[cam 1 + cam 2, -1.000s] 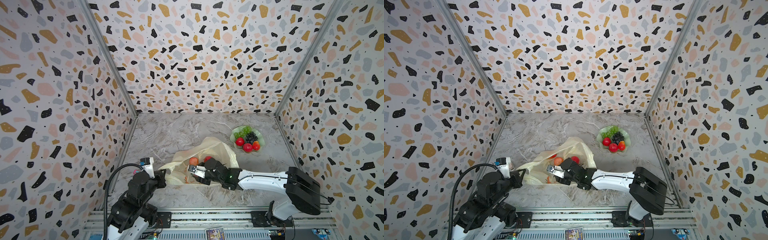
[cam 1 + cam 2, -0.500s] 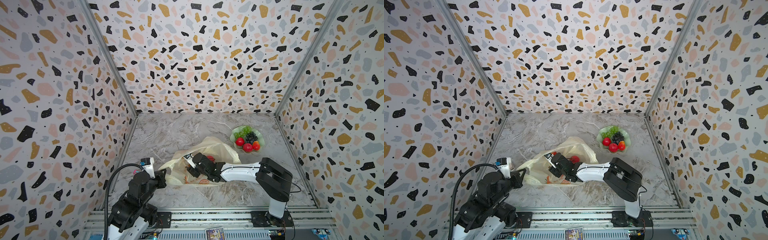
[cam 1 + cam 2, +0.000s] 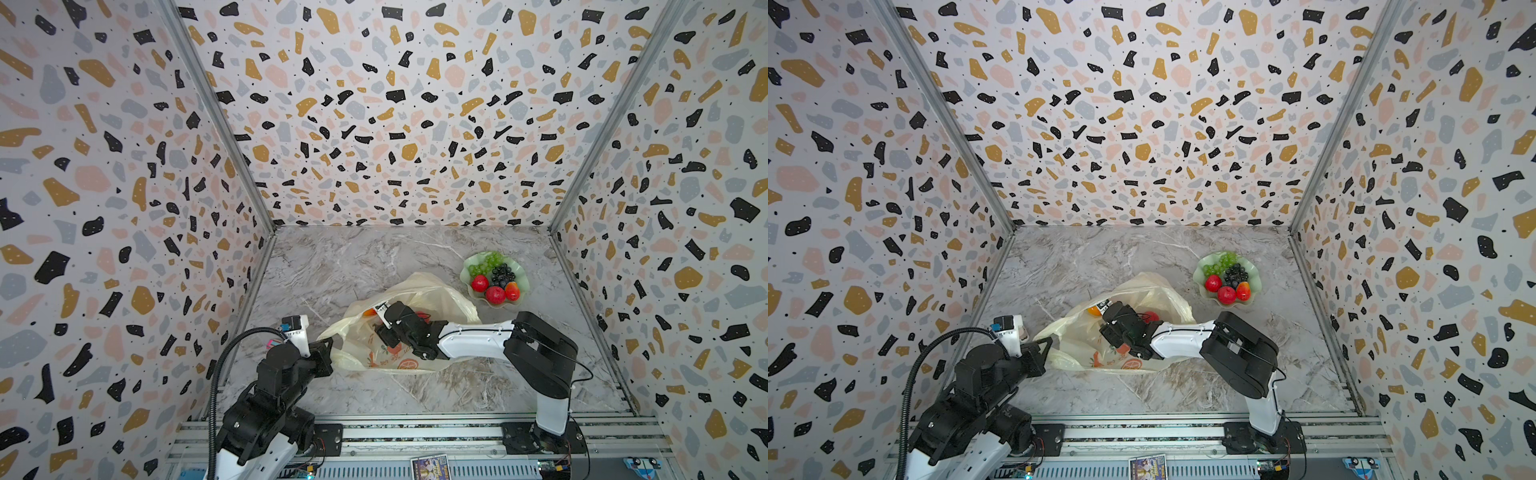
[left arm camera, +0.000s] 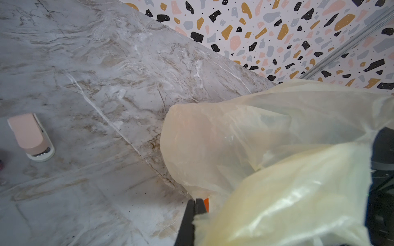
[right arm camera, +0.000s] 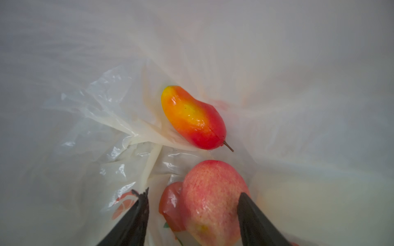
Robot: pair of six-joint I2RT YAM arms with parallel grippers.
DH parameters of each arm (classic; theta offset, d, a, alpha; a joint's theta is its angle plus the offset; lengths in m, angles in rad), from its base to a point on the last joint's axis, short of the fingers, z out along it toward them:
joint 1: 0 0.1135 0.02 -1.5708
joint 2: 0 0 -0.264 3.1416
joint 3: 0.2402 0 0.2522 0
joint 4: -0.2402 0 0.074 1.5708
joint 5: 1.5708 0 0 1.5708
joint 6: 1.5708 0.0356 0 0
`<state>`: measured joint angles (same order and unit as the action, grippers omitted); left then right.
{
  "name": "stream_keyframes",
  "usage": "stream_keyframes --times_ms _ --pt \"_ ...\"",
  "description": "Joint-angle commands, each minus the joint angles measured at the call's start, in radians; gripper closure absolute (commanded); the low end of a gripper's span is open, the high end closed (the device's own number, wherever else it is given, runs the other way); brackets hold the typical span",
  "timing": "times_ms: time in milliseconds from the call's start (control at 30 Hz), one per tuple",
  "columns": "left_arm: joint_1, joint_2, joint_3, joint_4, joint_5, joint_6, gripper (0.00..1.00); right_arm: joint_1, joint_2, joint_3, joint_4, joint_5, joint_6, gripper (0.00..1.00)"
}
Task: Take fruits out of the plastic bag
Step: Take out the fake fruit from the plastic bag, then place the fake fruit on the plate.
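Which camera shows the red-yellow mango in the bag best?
Right wrist view: the mango lies unobstructed inside the bag. Both top views and the left wrist view show at most a small orange part of it.

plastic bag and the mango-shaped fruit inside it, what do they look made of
The plastic bag looks like thin soft plastic film, translucent cream: sharp creases, shiny wrinkles, light passing through. The mango-shaped fruit is probably moulded plastic with a glossy finish: bright highlights and a seam line near the stem end; painted foam cannot be ruled out.
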<state>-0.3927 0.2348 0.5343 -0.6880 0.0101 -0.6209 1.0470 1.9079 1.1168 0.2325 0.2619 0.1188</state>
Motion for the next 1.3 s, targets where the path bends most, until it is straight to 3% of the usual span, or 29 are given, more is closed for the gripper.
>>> stream_keyframes --times_ms 0,133,300,633,900,1267 --pt "0.003 -0.011 -0.011 0.012 0.008 0.007 0.96 -0.020 0.017 0.009 -0.022 -0.022 0.038 0.34" --pt "0.005 -0.012 -0.011 0.013 0.008 0.007 0.96 -0.030 0.023 0.006 -0.025 -0.039 0.046 0.36" --pt "0.005 -0.014 -0.011 0.009 0.007 0.005 0.96 -0.031 0.004 -0.013 -0.004 -0.055 0.041 0.51" --pt "0.005 -0.016 -0.011 0.012 0.002 0.003 0.96 -0.031 -0.042 -0.030 0.009 -0.084 0.031 0.66" --pt "0.005 -0.018 -0.011 0.012 -0.008 -0.003 0.96 -0.024 -0.170 -0.106 0.072 -0.177 0.014 0.70" --pt "0.005 -0.031 -0.011 0.007 -0.039 -0.022 0.96 0.059 -0.411 -0.269 0.191 -0.354 -0.171 0.76"
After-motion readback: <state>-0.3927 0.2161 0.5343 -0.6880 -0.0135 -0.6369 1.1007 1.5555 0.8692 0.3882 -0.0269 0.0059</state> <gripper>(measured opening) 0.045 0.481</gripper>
